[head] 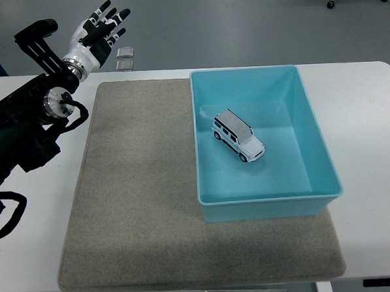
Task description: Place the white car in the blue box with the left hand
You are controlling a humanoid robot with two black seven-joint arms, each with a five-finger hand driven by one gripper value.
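Observation:
The white car (238,136) lies on its wheels inside the blue box (316,139), near the box's middle, pointing towards the near right. My left hand (99,33) is at the far left, above the table's back edge, well away from the box. Its fingers are spread and it holds nothing. The left arm (27,132) runs along the left side of the table. The right arm is out of view.
A grey mat (138,188) covers the middle of the white table (376,228), and the box stands on its right part. Two small square tiles (125,58) lie on the floor beyond the table's back edge.

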